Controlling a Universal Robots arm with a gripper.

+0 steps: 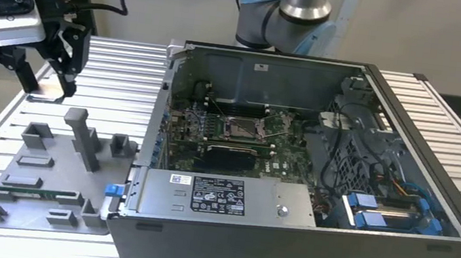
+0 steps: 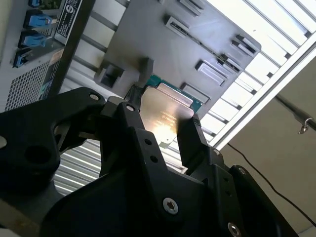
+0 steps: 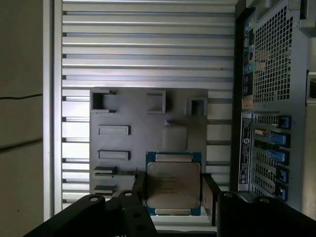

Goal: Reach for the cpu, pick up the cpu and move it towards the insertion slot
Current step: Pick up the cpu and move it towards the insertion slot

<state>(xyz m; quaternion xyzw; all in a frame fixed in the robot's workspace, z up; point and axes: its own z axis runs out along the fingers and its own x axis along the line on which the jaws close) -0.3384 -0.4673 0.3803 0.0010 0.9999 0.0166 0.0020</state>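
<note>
Cpu [image 3: 173, 183] clamped in the end effector [image 2: 160, 121], raised above the grey fixture [image 3: 128, 106], well apart from the insertion slot [image 1: 242, 128]

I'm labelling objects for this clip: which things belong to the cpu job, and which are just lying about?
Job in hand: cpu, held between the jaws of the gripper; insertion slot inside the computer case.
Lying about: grey fixture plate, green memory stick, power supply.
</note>
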